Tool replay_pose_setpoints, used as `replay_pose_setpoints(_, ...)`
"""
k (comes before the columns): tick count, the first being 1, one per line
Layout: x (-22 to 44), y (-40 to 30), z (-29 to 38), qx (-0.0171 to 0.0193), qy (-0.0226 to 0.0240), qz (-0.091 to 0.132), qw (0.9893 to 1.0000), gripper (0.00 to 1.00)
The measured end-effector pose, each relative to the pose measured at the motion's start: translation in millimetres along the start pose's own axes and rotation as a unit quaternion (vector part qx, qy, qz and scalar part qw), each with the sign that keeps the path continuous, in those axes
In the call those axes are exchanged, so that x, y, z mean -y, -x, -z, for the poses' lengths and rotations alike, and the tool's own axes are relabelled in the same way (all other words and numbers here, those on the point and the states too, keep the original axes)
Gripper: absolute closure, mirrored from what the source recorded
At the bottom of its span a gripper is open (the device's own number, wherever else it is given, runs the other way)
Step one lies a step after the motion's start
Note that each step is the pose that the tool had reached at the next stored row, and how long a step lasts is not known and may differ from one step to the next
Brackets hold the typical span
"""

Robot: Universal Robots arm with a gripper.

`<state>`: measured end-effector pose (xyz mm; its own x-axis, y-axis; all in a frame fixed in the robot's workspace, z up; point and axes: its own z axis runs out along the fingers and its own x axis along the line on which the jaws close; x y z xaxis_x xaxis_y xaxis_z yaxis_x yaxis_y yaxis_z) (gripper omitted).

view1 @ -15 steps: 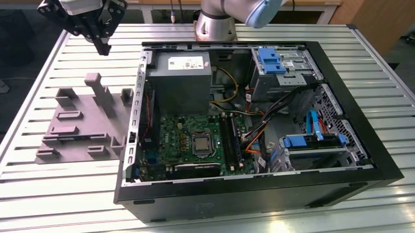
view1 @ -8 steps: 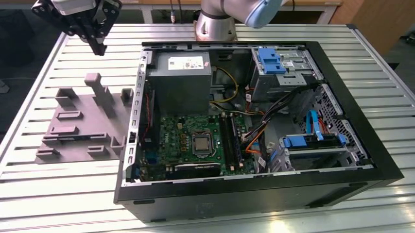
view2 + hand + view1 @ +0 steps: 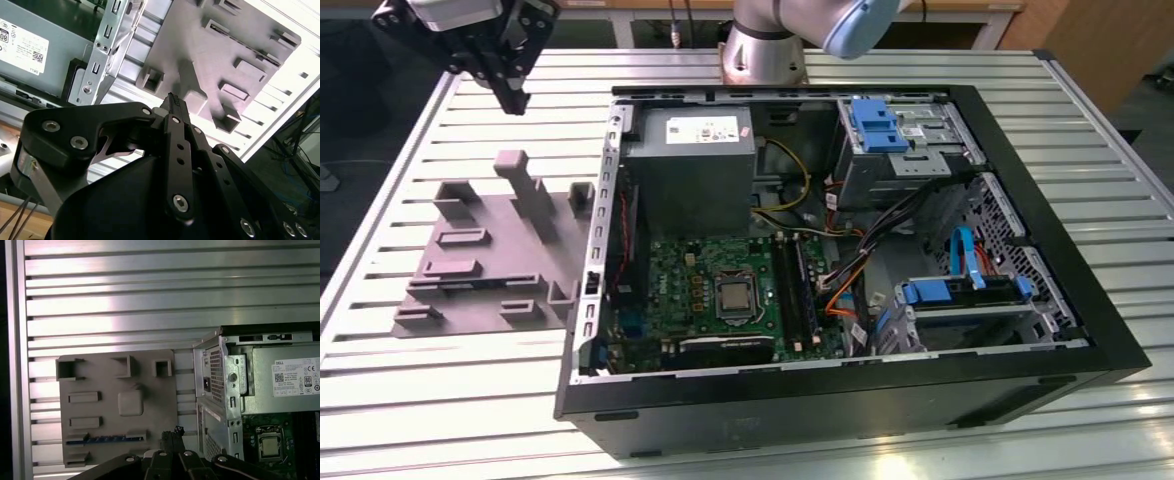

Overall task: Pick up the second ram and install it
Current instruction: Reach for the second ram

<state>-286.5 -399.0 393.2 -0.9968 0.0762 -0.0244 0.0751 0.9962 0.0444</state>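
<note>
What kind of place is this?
Probably a robotics lab bench: an open computer case on a slotted aluminium table, a grey moulded holder beside it, and a robot arm's base nearby.

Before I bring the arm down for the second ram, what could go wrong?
The gripper hangs near the grey holder with its fingers shut; lowered like that, it would likely press on the second ram rather than straddle it. The holder's upright posts stand near and may snag it.
</note>
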Motion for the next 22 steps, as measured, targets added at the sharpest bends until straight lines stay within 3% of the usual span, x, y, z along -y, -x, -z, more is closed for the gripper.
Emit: replay_pose_setpoints(22, 2.3, -22.1, -1.3, 0.0, 0.0, 0.0, 1.0, 0.89)
